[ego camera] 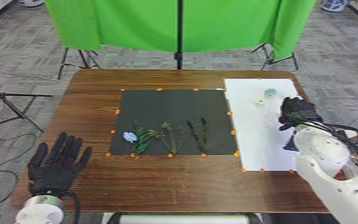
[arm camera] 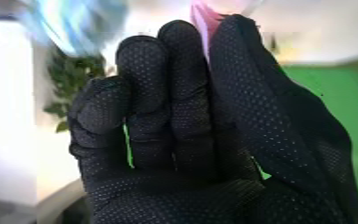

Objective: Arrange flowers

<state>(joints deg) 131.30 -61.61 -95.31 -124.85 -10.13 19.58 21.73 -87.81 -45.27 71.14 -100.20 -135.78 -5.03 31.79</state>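
Observation:
In the head view, my right hand (ego camera: 298,111) is over the right edge of the white sheet (ego camera: 251,135). My left hand (ego camera: 58,165) rests open at the table's left. A light-blue flower (ego camera: 129,136), leafy green stems (ego camera: 142,141) and darker stems (ego camera: 198,132) lie on the black mat (ego camera: 171,107). A pale blue glassy object and a small yellowish one (ego camera: 260,102) are on the white sheet. In the right wrist view, my right hand (arm camera: 184,135) pinches a pink flower (arm camera: 207,25), mostly hidden by the glove; beyond are a blurred bluish flower (arm camera: 78,20) and green leaves (arm camera: 71,80).
Orange markers line the mat and sheet on the brown table (ego camera: 158,187). A dark object (ego camera: 290,145) is beside my right forearm. Behind the table hangs a green cloth (ego camera: 140,25) on a black stand.

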